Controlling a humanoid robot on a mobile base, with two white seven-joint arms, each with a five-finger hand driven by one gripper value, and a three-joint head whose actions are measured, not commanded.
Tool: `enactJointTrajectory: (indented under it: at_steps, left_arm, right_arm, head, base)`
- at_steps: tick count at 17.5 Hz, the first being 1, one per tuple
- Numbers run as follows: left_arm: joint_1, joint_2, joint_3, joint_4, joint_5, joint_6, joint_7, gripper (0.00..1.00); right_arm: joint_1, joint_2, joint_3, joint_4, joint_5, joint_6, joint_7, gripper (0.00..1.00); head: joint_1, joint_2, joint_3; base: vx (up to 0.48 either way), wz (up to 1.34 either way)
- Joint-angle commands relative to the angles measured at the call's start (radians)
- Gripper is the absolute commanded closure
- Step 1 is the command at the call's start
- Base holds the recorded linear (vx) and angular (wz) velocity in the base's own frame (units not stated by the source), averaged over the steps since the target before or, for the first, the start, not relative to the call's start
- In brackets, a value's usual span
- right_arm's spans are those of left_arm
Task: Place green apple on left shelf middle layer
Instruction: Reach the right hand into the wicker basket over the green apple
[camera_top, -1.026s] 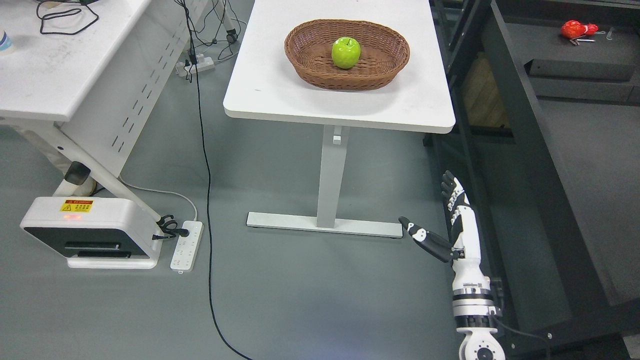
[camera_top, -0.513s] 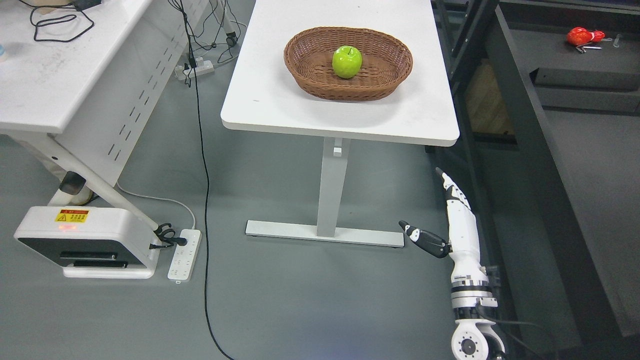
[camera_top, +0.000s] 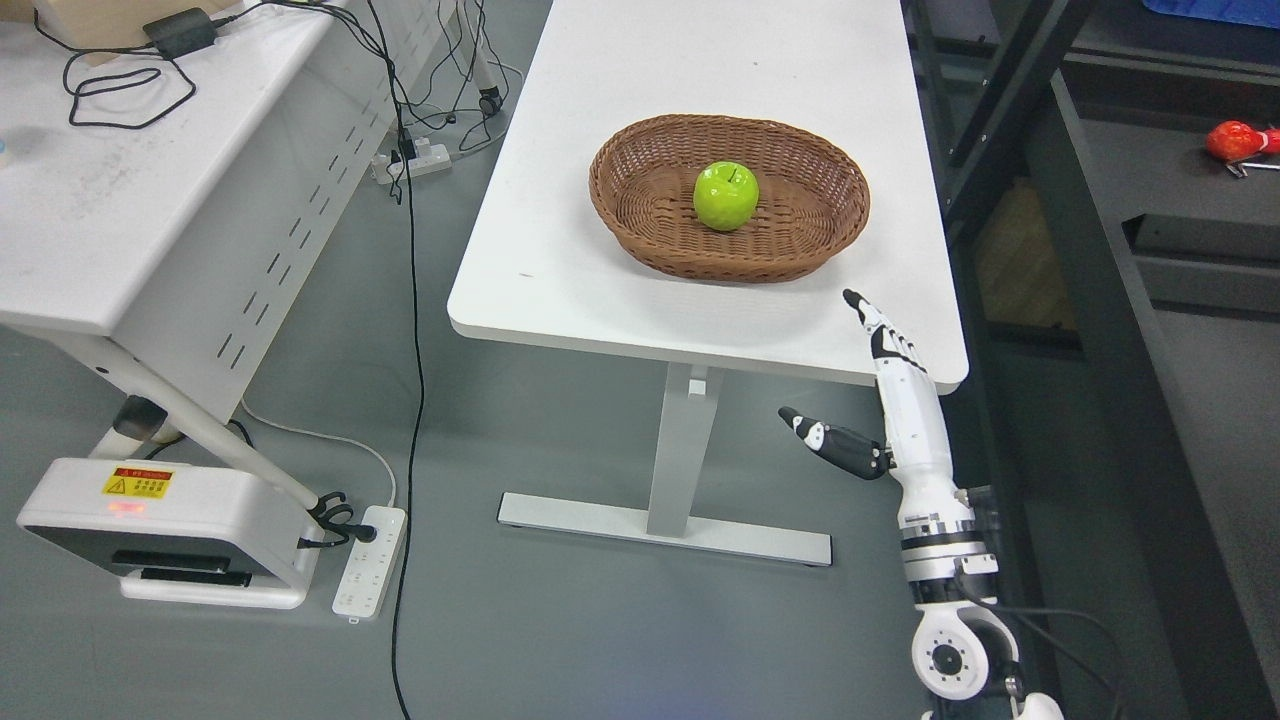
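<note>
Grey floor at left carries a white power strip (camera_top: 368, 562) beside a black cable. The desk (camera_top: 560, 290) bears a brown basket (camera_top: 640, 225); the apple (camera_top: 726, 195) sits upright inside it, near the middle. Right hand (camera_top: 895, 400) is raised at the desk's near right corner, fingers (camera_top: 872, 320) straight and extended, thumb spread aside, holding nothing, well apart from the apple. Dark shelf (camera_top: 1100, 330) at right.

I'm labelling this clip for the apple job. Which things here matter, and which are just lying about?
Belong to the job:
green apple
wicker basket holding it
right hand, open, empty

Just lying about:
power strip on the floor
red object on the dark surface
black cable
</note>
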Motion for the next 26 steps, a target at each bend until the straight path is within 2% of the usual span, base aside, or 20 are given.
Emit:
enactJointTrajectory:
  at_steps: [1,9,17,24,26]
  left_arm:
    - [0.000,0.017,0.001,0.000,0.000,0.000,0.000,0.00]
    - [0.000,0.017,0.001,0.000,0.000,0.000,0.000,0.00]
    - [0.000,0.017,0.001,0.001,0.000,0.000,0.000,0.00]
    - [0.000,0.017,0.001,0.001,0.000,0.000,0.000,0.00]
    - [0.000,0.017,-0.003,0.000,0.000,0.000,0.000,0.00]
  right_arm:
    - [-0.097,-0.017,0.017,0.000,-0.012,0.009,0.008,0.00]
    - [-0.140,-0.017,0.067,0.017,0.009,0.020,0.012,0.00]
    - [-0.277,-0.017,0.167,0.236,0.166,0.066,0.231,0.00]
    - [-0.372,-0.020,0.178,0.385,0.192,0.074,0.267,0.00]
    - [-0.378,-0.049,0.175,0.396,0.216,0.074,0.268,0.01]
  head:
    - [0.0000,0.000,0.000]
    - [0.0000,0.000,0.000]
    - [0.0000,0.000,0.000]
    - [0.0000,0.000,0.000]
    - [0.0000,0.000,0.000]
  base:
    - [0.242,0.08]
    - [0.260,0.09]
    - [0.162,0.06]
    - [0.061,0.00]
    - [0.000,0.00]
